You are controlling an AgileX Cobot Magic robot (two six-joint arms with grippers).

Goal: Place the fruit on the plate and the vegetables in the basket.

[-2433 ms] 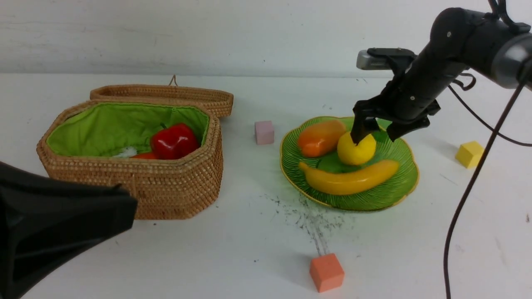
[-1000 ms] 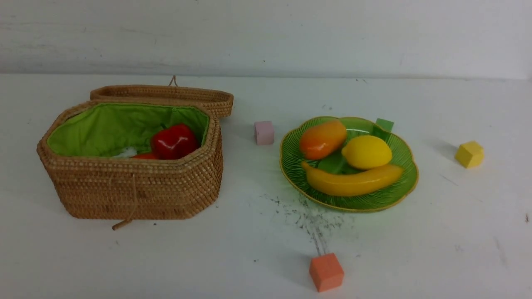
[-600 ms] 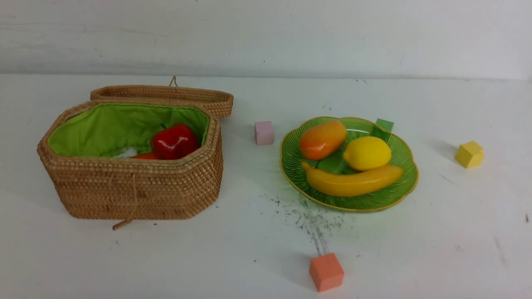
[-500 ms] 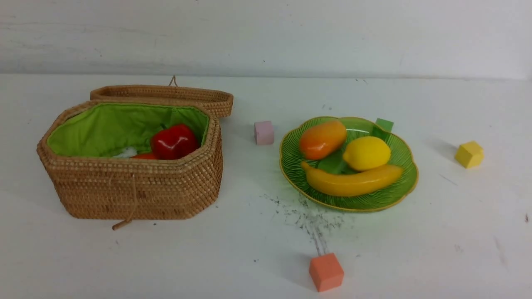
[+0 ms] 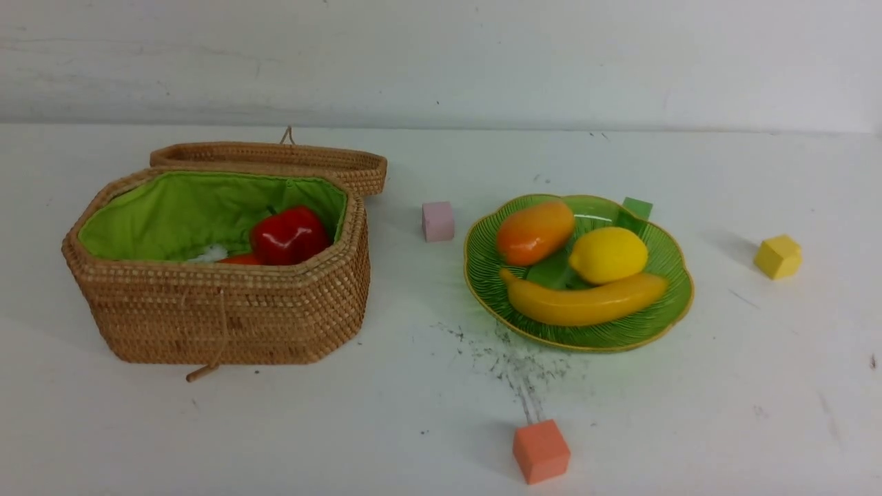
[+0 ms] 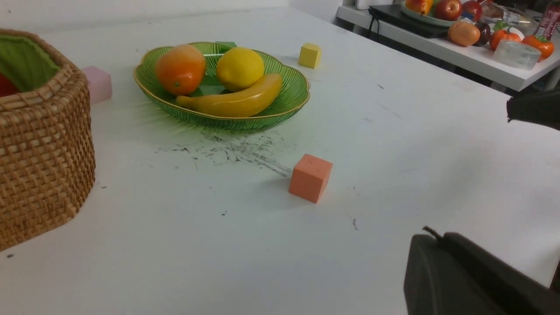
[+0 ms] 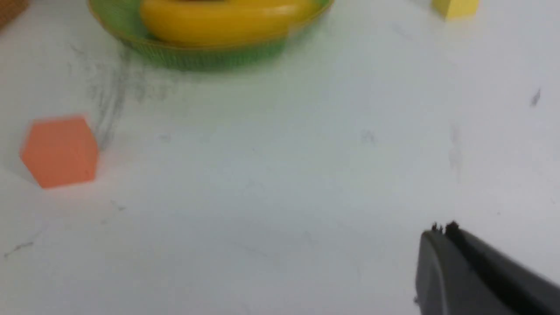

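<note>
The green plate (image 5: 661, 317) holds all three fruit: an orange mango (image 5: 535, 231), a round lemon (image 5: 608, 255) and a long banana (image 5: 583, 302). In the open woven basket (image 5: 227, 317) lie a red bell pepper (image 5: 286, 235) and an orange sliver of carrot (image 5: 240, 259); other contents are hidden by the wall. Neither arm shows in the front view. My left gripper (image 6: 435, 236) is shut and empty, over bare table near the front. Likewise shut and empty, my right gripper (image 7: 442, 229) hangs above bare table, short of the plate (image 7: 197, 59).
Small cubes lie about: pink (image 5: 438, 220) between basket and plate, green (image 5: 637, 207) behind the plate, yellow (image 5: 777, 256) at far right, orange (image 5: 541, 451) at the front. The basket lid (image 5: 275, 157) lies open behind it. A side table with produce (image 6: 463, 33) stands beyond.
The right arm, which stood over the lemon on the plate, has pulled back out of the front view, as has the left. Over the last second nothing on the table has moved.
</note>
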